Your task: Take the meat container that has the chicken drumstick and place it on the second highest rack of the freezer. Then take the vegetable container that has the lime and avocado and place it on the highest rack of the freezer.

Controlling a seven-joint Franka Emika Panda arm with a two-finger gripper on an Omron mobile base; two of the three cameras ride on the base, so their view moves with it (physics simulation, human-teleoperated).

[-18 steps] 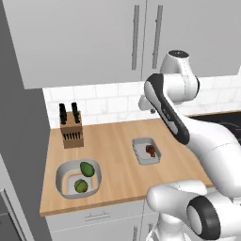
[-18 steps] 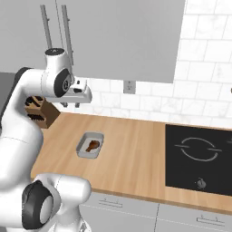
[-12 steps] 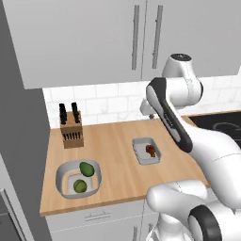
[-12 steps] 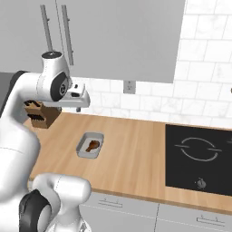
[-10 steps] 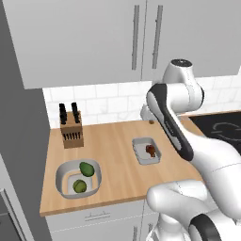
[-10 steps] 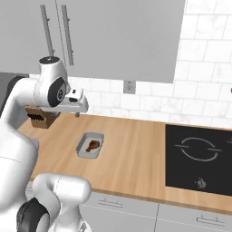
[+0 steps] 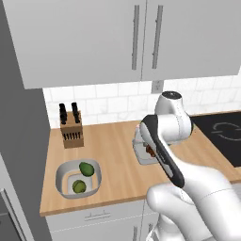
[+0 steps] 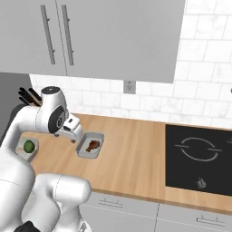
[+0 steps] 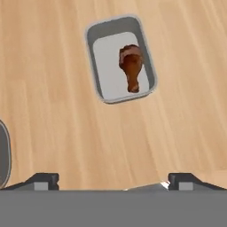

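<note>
- Meat container (image 9: 119, 60) with the chicken drumstick (image 9: 132, 66) lies on the wooden table (image 9: 53, 115), ahead of the gripper (image 9: 113, 179) in the hand view; the drumstick rests along one side of the grey tray, thick end away from the fingertips.
- The gripper is released, its two dark fingertips (image 9: 43, 179) spread wide and holding nothing, hanging above bare wood short of the tray.
- The arm rises from the base, folds at the elbow and bends forward over the table, its wrist turned down so the hand looks at the wood; in the right base view the hand (image 8: 71, 129) hangs just left of the tray (image 8: 90, 145), above the table and apart from it.
- In the left base view the arm's forearm crosses in front of the tray (image 7: 141, 153) and covers part of it.
- Vegetable container (image 7: 78, 178) sits well apart to the left near the table's front edge, holding the avocado (image 7: 86, 168) and the lime (image 7: 79, 186) side by side.
- A knife block (image 7: 71, 129) stands further back, near the tiled wall.
- A black cooktop (image 8: 199, 156) is set into the table at the right.
- Grey wall cabinets (image 8: 90, 31) hang above.
</note>
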